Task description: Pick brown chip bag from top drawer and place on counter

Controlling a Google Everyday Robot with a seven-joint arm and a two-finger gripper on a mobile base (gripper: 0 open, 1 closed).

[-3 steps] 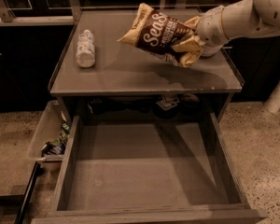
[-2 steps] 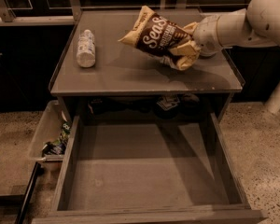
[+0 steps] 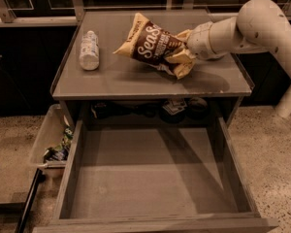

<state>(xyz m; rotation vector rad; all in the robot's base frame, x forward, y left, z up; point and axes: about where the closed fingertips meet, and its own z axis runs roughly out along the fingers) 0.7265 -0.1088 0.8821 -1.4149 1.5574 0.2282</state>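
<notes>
A robot arm reaches in from the right over a grey counter (image 3: 136, 84). Its gripper (image 3: 185, 57) is closed on the crumpled right end of the brown chip bag (image 3: 153, 43), though the fingers themselves are mostly hidden in the folds. Compared with a second ago, the arm has dipped and slid slightly left, so the bag sits lower and hangs tilted just above the middle of the counter, its lowest corner close to the surface or perhaps touching it; which cannot be told. This suggests the lift out is done and the set-down is nearly finished, with only the release left.

A white bottle (image 3: 89, 50) lies on its side on the counter's left, well apart from the bag. Below, the top drawer (image 3: 70, 176) stands pulled fully open, with nothing on its flat bottom. A clear plastic bin (image 3: 44, 137) beside the cabinet's left side holds a few small, unclear items.
</notes>
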